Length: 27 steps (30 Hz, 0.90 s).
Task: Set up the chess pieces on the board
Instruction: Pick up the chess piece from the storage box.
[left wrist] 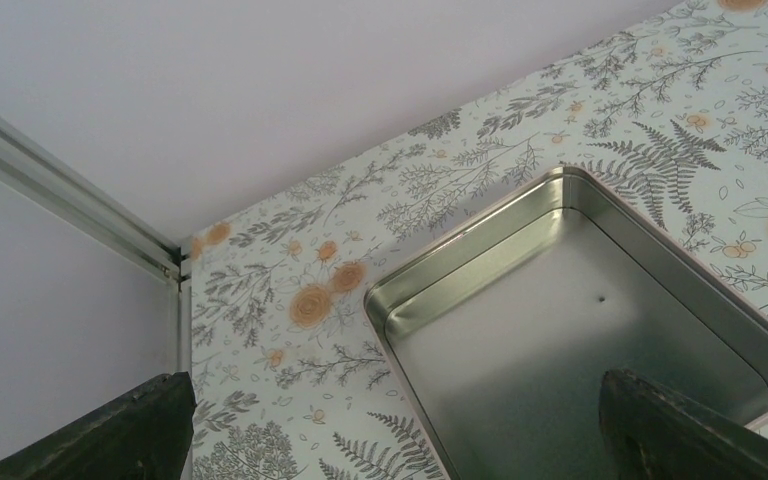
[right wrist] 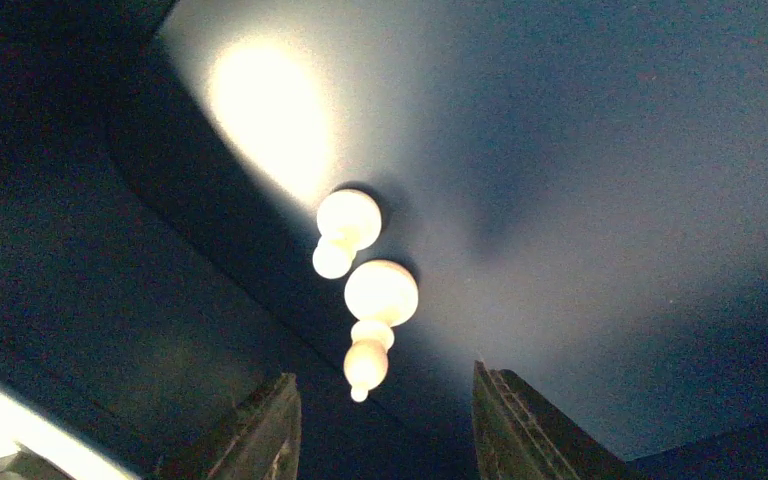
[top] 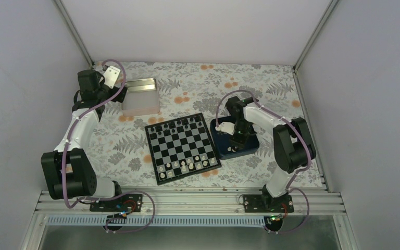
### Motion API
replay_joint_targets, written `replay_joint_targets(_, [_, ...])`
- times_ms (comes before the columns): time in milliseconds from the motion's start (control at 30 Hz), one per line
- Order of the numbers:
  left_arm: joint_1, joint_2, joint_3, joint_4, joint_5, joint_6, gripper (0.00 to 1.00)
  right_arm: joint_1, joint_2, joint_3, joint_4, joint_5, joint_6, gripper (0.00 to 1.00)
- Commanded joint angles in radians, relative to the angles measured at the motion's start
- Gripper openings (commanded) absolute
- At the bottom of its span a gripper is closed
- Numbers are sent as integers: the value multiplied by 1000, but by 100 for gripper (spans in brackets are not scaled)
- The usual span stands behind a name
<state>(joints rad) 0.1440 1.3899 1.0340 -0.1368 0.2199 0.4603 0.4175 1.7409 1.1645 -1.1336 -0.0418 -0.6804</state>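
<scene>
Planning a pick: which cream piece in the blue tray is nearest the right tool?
The longer cream chess piece, tip toward the right tool; the shorter cream piece lies beyond it.

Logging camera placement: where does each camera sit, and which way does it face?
Top external: above and behind, looking down on table, board, tin, tray; both arms show.
Left wrist: on the left arm, facing into the tin; left end effector at bottom.
Right wrist: on the right arm, facing two white pieces in the tray; right end effector at bottom.
Shared: top and left wrist show the tin.
</scene>
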Motion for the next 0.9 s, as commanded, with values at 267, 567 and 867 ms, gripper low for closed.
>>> replay_joint_targets(267, [5, -3, -3, 16, 16, -2, 100, -6, 27, -19, 23, -27, -9, 37])
replay_joint_targets(567, [5, -5, -4, 11, 26, 1, 100, -5, 27, -29, 28, -39, -13, 20])
replay_joint_targets(867, [6, -3, -3, 13, 26, 0, 100, -6, -34, 39, -12, -22, -18, 9])
